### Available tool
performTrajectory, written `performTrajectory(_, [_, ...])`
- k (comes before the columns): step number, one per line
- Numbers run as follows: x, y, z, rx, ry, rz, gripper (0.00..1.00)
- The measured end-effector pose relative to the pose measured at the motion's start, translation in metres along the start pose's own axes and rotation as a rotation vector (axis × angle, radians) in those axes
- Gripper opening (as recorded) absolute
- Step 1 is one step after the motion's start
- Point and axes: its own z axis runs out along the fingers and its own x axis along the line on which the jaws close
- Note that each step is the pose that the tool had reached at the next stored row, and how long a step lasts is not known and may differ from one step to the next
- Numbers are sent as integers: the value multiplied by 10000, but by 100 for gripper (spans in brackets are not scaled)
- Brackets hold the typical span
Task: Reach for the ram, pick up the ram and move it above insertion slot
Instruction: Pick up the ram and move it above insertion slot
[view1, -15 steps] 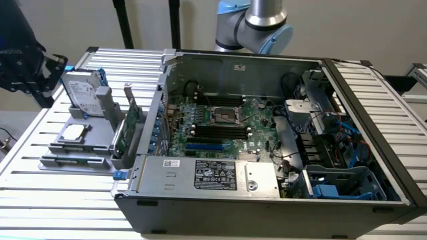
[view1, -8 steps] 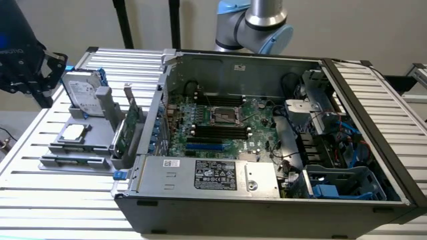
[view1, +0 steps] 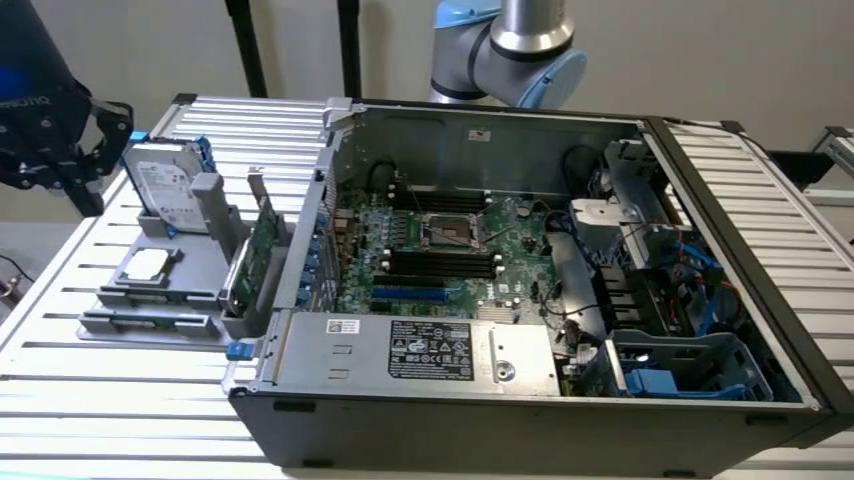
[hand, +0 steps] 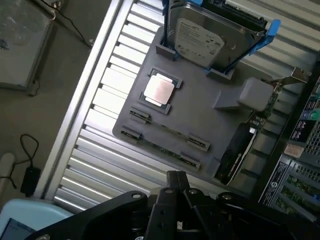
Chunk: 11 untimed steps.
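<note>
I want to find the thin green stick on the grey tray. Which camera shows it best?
The wrist view: it looks down on the stick, standing on its long edge on the tray. The exterior view shows the stick at a slant, a thin strip.

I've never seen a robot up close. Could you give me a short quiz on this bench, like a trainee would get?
1. True or false: the gripper is holding the ram.
2. Which of these stands upright in the grey holder? A) the hard drive with blue rails B) a keyboard C) a screwdriver
3. Fill in: the computer case is ____, so its motherboard shows.

Key
1. False: the ram stands on its long edge in the grey holder, and the gripper is shut with nothing in it.
2. A
3. open
</note>
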Motion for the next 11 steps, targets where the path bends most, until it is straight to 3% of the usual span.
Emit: performTrajectory(11, [0, 0, 0, 9, 91, -1876, 11])
